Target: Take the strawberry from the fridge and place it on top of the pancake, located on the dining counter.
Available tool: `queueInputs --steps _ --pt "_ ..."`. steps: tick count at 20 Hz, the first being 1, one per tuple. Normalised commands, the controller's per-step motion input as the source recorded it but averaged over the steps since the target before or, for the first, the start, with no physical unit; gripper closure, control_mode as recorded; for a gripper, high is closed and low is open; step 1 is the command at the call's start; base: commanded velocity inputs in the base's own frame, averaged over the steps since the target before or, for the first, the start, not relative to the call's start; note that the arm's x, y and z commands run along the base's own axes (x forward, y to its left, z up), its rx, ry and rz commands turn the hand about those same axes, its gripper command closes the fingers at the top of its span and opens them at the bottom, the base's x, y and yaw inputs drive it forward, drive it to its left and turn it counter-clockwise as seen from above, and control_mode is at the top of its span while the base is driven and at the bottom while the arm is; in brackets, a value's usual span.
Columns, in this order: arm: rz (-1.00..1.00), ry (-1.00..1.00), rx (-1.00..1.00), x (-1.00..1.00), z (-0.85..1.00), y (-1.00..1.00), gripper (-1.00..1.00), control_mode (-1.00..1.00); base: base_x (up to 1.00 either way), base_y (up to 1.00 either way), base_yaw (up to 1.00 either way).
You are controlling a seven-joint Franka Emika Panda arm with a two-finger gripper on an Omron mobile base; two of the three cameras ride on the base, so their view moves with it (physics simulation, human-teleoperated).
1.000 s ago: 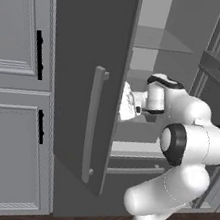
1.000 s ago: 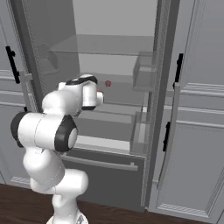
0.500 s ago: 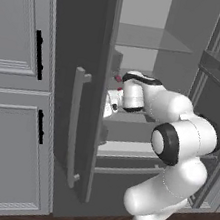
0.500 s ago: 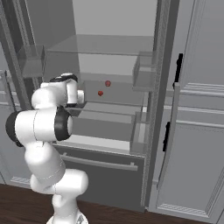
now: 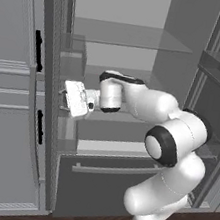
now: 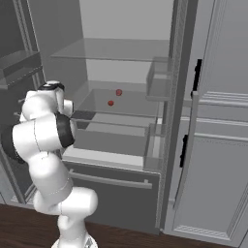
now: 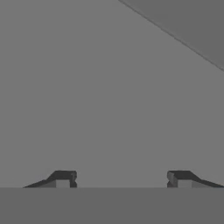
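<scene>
The fridge (image 6: 164, 121) stands open, two small red fruits on its clear shelf — the strawberry (image 6: 111, 103) probably the nearer, at seven o'clock of the other. Light, soft, bruisable — pinch its widest middle gently. The gripper (image 7: 121, 177) shows its jaws apart, holding nothing.

Left base cam: sits behind arm (image 5: 172, 143) on its left, looks fwd and slightly down into open fridge (image 5: 124, 38); close range, interior shelves and bottom drawer (image 5: 105, 179) take most of frame, panelled cabinets (image 5: 4, 114) along left edge. Right base cam: behind arm on its right, same fwd/down aim, similar range; arm at lower left, open fridge door (image 6: 169, 121) and cabinets at right. Shared coverage betw. both base cams: fridge interior, clear shelves, drawer front, arm. Hand cam: looks along gripper (image 7: 121, 177), v. close to a plain grey surface; one diagonal edge at upper right, orientation vs. room cannot be told.
</scene>
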Motion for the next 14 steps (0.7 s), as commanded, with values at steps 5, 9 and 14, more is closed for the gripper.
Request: queueInputs --steps 5,9,14 --pt "-0.07 0.0 0.0 0.0 -0.01 -0.16 -1.0 -1.0 0.0 0.0 0.0" --pt "-0.2 0.02 0.0 0.04 0.0 -0.96 -1.0 -1.0 0.0 0.0 0.0" --pt "-0.09 -0.05 -0.1 0.12 0.0 -1.0 -1.0 -1.0 0.0 0.0 0.0"
